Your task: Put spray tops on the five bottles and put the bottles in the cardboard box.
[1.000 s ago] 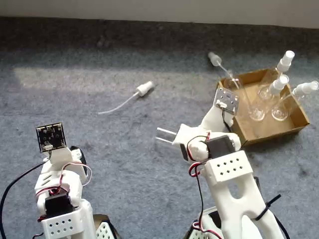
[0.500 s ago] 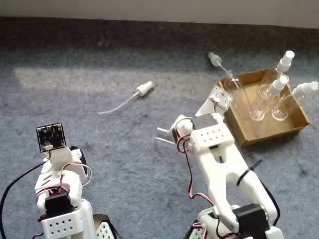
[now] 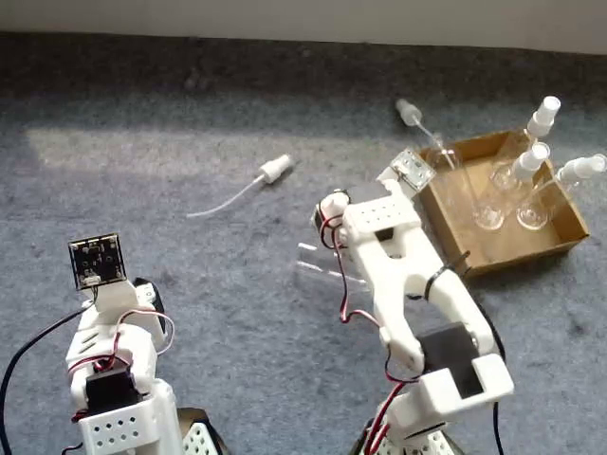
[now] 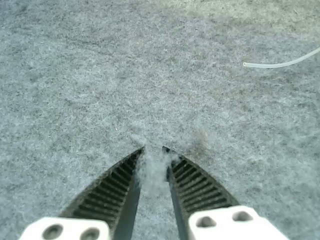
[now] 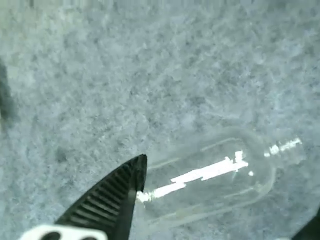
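Observation:
A clear bottle (image 5: 215, 180) without a top lies on its side on the grey carpet, also seen at the bottle (image 3: 322, 263) in the high view. My right gripper (image 5: 220, 200) is open and straddles it, one finger (image 5: 115, 195) beside its base. A loose spray top (image 3: 275, 169) with a long tube lies farther back on the carpet. The cardboard box (image 3: 560, 232) at the right holds upright bottles with spray tops (image 3: 531, 156). Another spray top (image 3: 408, 112) leans out of a bottle at the box's back left corner. My left gripper (image 4: 153, 149) rests shut over bare carpet.
The right arm (image 3: 398, 256) stretches over the carpet just left of the box. The left arm (image 3: 104, 322) sits folded at the front left. The end of the loose tube (image 4: 280, 62) lies well ahead of the left gripper. A wall edge runs along the back.
The right arm has swung away from the box and stretched out over the lying bottle. The left arm, the box and the loose spray top have not moved.

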Available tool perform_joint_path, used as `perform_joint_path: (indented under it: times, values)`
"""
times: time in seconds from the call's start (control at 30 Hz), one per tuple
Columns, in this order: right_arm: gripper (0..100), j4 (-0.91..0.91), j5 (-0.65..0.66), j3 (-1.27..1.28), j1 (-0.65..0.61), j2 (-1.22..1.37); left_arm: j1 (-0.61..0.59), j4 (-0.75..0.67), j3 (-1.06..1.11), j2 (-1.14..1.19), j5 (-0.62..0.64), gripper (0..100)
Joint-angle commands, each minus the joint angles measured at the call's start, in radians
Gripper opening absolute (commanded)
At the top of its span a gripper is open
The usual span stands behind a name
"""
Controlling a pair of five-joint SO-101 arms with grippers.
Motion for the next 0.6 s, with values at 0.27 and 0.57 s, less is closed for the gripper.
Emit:
perform_joint_path:
  times: [0.27,0.57]
  values:
    - [33.1,0.004,-0.014,-0.096,0.019,0.09,0.024,-0.015,-0.004,-0.001,-0.006,1]
    - [13.4,-0.004,0.173,-0.102,0.113,0.09,0.024,-0.015,-0.004,-0.001,-0.006,1]
